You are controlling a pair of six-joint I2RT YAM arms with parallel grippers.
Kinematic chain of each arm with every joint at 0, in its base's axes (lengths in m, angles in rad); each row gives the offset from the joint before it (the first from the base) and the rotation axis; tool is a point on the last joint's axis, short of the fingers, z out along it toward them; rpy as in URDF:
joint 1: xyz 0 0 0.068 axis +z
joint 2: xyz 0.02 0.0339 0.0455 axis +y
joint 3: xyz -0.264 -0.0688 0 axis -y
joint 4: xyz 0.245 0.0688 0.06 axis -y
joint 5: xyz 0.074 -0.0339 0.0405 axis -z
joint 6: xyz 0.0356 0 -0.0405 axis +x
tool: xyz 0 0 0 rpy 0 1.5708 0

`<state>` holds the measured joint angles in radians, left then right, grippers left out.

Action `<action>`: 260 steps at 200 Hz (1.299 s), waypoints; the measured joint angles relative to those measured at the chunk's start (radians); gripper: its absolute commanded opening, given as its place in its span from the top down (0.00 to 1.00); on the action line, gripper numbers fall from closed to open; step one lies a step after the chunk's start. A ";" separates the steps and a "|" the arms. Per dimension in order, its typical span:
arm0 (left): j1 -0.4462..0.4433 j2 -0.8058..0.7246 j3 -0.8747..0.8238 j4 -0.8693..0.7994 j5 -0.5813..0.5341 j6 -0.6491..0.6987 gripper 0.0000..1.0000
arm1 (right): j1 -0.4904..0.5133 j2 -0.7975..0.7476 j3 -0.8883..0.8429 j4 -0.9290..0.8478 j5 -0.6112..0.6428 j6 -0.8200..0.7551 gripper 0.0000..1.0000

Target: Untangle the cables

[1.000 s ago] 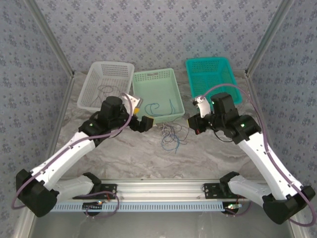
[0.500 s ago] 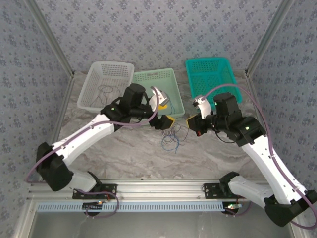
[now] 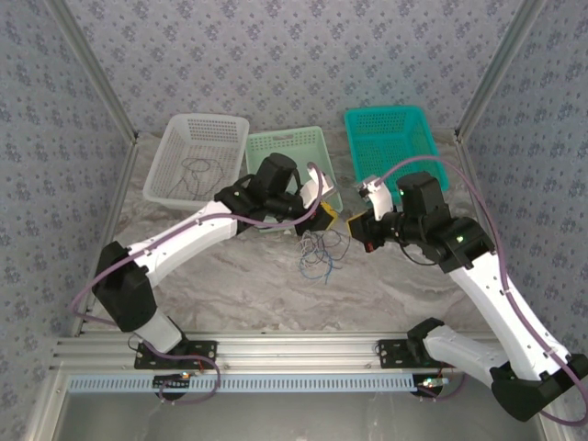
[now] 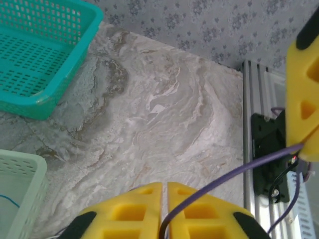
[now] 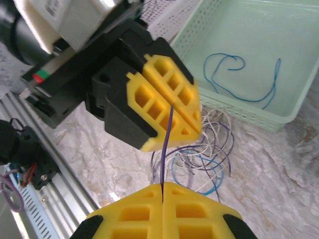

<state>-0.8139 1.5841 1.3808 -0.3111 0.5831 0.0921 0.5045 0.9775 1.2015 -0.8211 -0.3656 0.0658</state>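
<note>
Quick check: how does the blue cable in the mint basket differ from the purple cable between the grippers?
The blue cable lies slack in loose curves on the mint basket floor; the purple cable runs nearly straight through the air. The blue cable is free of any grip; the purple cable is pinched by the left gripper and the right gripper. Both are very thin wires.

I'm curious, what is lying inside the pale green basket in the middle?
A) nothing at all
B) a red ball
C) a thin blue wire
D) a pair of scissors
C: the right wrist view shows a thin blue wire curled loosely on the floor of the pale green basket, by itself.
</note>
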 measured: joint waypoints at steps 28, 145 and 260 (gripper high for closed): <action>0.000 0.000 0.023 -0.007 -0.074 -0.027 1.00 | -0.001 -0.006 -0.021 0.002 0.101 0.026 0.38; -0.012 0.041 0.159 -0.141 -0.246 -0.180 1.00 | 0.006 0.040 -0.134 0.164 0.192 0.188 0.35; -0.020 -0.056 0.125 -0.129 -0.300 -0.235 1.00 | -0.010 0.132 -0.141 0.152 0.488 0.274 0.65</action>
<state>-0.8341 1.5280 1.5059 -0.4404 0.2829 -0.1429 0.4946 1.1091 1.0603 -0.6689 0.1223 0.3401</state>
